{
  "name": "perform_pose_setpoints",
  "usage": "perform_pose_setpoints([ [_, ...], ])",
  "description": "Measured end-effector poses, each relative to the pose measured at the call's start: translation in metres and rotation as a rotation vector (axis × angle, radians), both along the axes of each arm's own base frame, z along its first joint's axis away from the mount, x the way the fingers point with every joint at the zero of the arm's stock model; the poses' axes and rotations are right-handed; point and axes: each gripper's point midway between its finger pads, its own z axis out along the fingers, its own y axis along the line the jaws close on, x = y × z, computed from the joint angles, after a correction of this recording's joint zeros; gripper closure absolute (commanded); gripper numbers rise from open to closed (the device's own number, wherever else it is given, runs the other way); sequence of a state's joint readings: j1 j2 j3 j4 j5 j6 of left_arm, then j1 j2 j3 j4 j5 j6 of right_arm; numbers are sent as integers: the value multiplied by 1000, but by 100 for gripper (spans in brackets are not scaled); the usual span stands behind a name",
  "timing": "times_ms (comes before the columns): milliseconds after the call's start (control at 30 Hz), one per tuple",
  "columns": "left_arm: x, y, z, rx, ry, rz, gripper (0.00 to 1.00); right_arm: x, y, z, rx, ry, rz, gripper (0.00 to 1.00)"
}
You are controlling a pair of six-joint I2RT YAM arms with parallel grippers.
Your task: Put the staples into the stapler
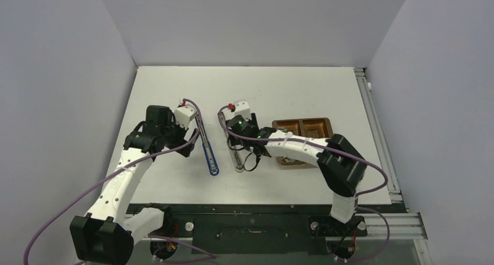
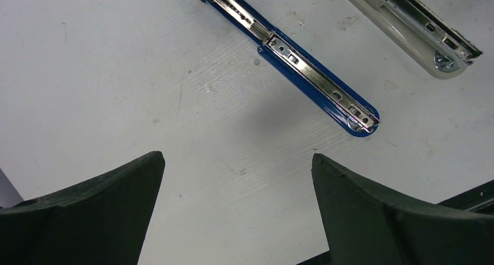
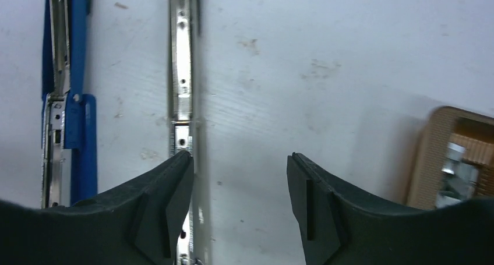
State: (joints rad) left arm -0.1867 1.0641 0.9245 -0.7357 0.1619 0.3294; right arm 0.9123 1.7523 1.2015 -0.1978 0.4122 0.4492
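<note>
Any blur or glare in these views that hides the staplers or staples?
Top external: even light, soft shadows, sharp. Left wrist: sharp, only small glints on the blue stapler. Right wrist: soft focus; glare washes out the white stapler's rail, and the staples in the tray are just a bright smear.

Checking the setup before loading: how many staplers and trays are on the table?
Staplers: 2 (blue stapler, white stapler)
Trays: 1 (brown tray)
Total: 3
</note>
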Motion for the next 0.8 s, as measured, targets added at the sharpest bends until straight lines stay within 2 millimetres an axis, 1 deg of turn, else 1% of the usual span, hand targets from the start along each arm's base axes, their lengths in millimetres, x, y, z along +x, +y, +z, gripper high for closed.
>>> perform_pose_setpoints([
  [100,3,8,0,14,-7,44,4,-5,40,-29,-24,40,75,41],
  [133,4,12,0,17,-7,59,4,-6,48,-36,-30,51,93,41],
  [200,5,20,1,18,-8,91,4,-7,59,-49,-37,73,115,41],
  [333,7,35,2,13,-12,151,4,-1,77,-61,-22,89,136,43],
  [433,7,37,3,10,-15,160,4,2,84,-66,-16,96,145,46],
  [633,7,36,3,7,-14,157,4,4,83,-71,-22,94,136,55],
  [700,7,36,5,7,-14,156,4,6,80,-73,-20,89,127,62],
  [800,6,36,9,7,-15,156,4,4,70,-84,-34,99,109,78],
])
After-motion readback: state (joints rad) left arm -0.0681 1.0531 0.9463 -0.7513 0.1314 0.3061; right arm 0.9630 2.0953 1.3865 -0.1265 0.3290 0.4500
